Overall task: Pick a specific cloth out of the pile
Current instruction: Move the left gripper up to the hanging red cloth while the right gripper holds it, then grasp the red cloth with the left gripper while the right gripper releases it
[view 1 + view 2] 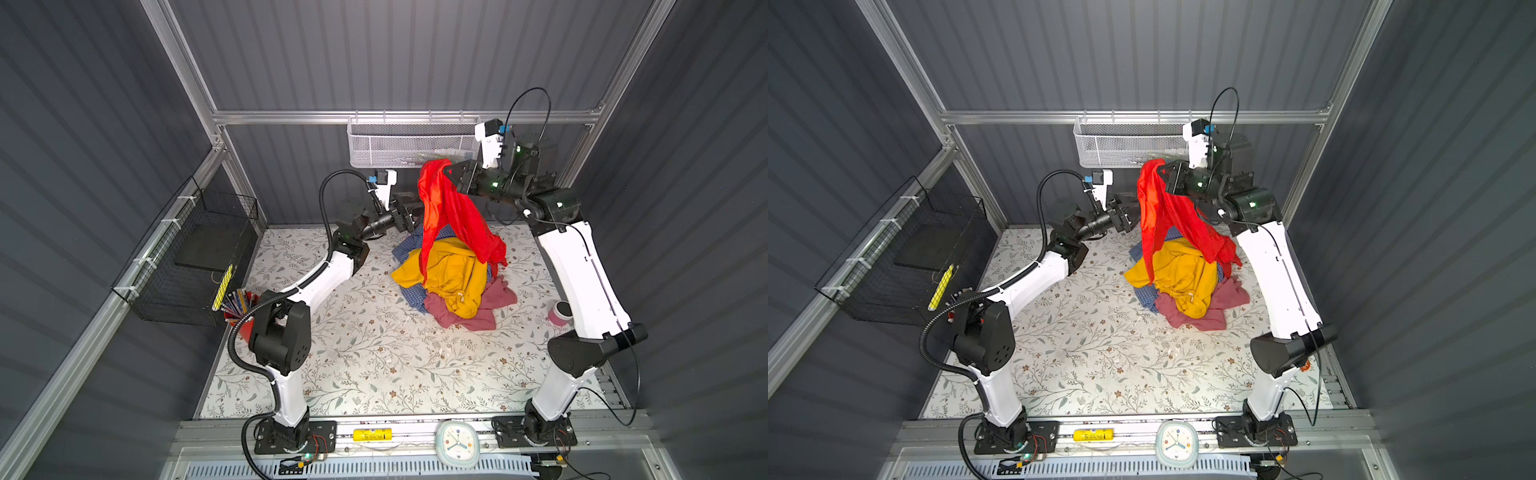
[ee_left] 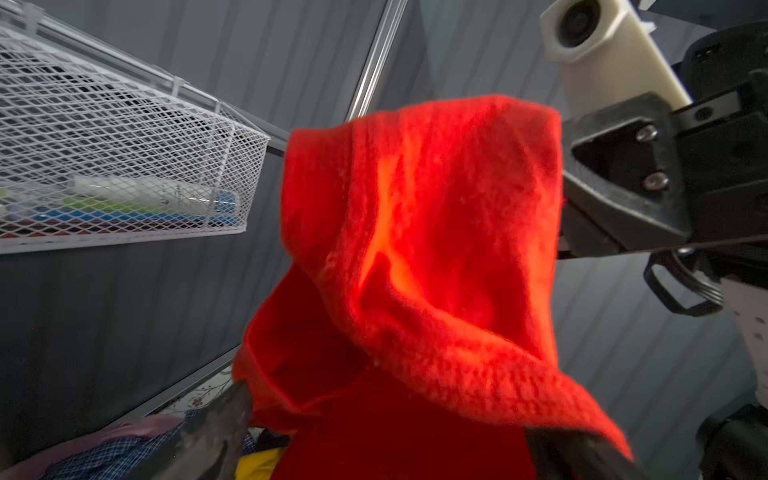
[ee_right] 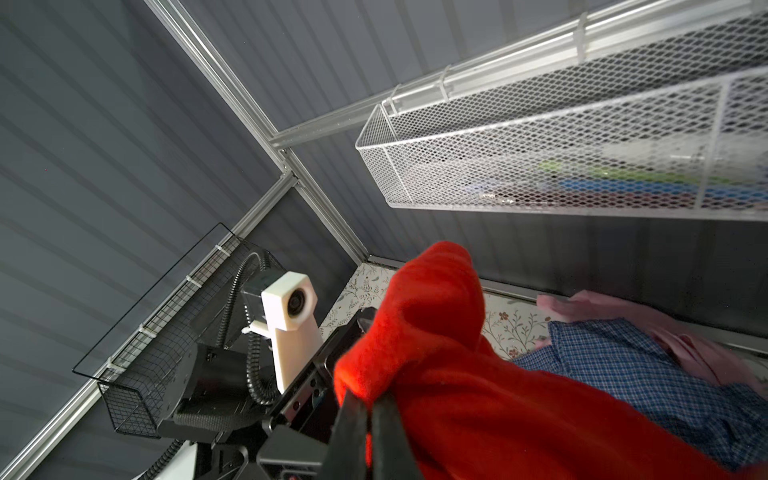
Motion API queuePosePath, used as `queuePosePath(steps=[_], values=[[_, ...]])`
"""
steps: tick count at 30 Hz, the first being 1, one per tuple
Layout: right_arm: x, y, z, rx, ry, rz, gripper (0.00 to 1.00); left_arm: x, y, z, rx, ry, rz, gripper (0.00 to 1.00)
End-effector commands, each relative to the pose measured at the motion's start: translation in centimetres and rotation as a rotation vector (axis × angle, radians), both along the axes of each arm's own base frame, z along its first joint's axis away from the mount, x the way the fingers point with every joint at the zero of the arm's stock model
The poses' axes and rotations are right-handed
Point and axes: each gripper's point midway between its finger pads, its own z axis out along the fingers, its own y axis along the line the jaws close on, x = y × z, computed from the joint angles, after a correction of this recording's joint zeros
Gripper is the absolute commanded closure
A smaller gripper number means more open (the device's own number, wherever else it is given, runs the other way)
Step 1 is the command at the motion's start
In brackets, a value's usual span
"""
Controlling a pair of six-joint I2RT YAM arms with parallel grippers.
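Cloth [image 1: 449, 208] hangs pinched in my right gripper [image 1: 448, 170], tail not yet clear of the pile [image 1: 453, 278] at six o'clock; left gripper [image 1: 414, 212] gapes empty.

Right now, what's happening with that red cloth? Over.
Right gripper shut on red cloth, held high. Left gripper open beside it. Lower end hangs over pile.

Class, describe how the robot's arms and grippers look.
The left arm and right arm: white shells, black joints. The left gripper and right gripper: black, with white camera mounts. Ribbed black hose on the left; thin black cable on the right.
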Motion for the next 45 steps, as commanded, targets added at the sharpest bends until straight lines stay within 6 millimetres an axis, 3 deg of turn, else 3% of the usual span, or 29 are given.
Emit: queuePosePath(steps=[1, 5, 11, 13, 17, 24, 28, 30, 32, 34, 35, 37, 39, 41, 43, 45], values=[[-1.4, -0.2, 2.1, 0.037, -0.064, 0.033, 1.0, -2.1, -1.0, 3.3, -0.059, -0.082, -0.1, 0.0], [-1.4, 0.1, 1.6, 0.055, -0.044, 0.052, 1.0, -2.8, -3.0, 3.5, -0.06, -0.093, -0.16, 0.0], [-1.8, 0.8, 2.5, 0.102, -0.056, 0.095, 1.0, -3.2, -6.2, 0.9, -0.042, -0.052, -0.227, 0.0], [-1.9, 0.9, 2.7, 0.108, -0.056, 0.105, 1.0, -2.6, -6.5, 0.5, -0.051, -0.04, -0.213, 0.0], [-2.1, 1.1, 1.8, 0.112, -0.023, 0.115, 1.0, -1.4, -6.2, 1.4, -0.082, -0.068, -0.133, 0.04], [-2.8, 0.4, -0.9, 0.114, 0.025, 0.083, 1.0, -0.1, -5.5, 3.1, -0.092, -0.139, -0.019, 0.33], [-2.9, -0.2, -1.6, 0.103, 0.036, 0.058, 1.0, -0.1, -5.4, 3.8, -0.132, -0.146, -0.03, 0.65], [-2.8, -0.5, -1.6, 0.093, 0.034, 0.04, 0.99, -0.2, -5.3, 4.4, -0.142, -0.158, -0.023, 0.86], [-2.8, -1.0, -1.5, 0.077, 0.025, 0.015, 0.89, -0.2, -4.9, 5.3, -0.144, -0.182, -0.011, 1.0], [-2.7, -1.8, -1.5, 0.047, 0.01, -0.024, 0.83, -0.3, -4.3, 6.4, -0.149, -0.204, 0.012, 1.0], [-2.6, -2.4, -1.5, 0.027, 0.005, -0.057, 0.68, -0.4, -3.7, 7.0, -0.154, -0.217, 0.031, 1.0], [-2.2, -4.1, -1.7, -0.015, -0.004, -0.144, 0.58, -0.3, -2.7, 8.1, -0.153, -0.227, 0.078, 1.0], [-2.1, -6.0, -2.1, -0.063, -0.011, -0.238, 0.4, -0.4, -1.7, 9.1, -0.123, -0.242, 0.125, 1.0], [-2.0, -7.9, -2.8, -0.108, -0.017, -0.328, 0.33, -0.5, -1.1, 9.8, -0.075, -0.249, 0.167, 1.0], [-2.0, -9.6, -3.4, -0.135, -0.022, -0.408, 0.16, -0.9, -0.2, 10.7, -0.05, -0.271, 0.219, 1.0], [-2.2, -10.7, -3.9, -0.148, -0.026, -0.45, 0.1, -1.1, 0.7, 11.4, -0.044, -0.285, 0.268, 1.0]])
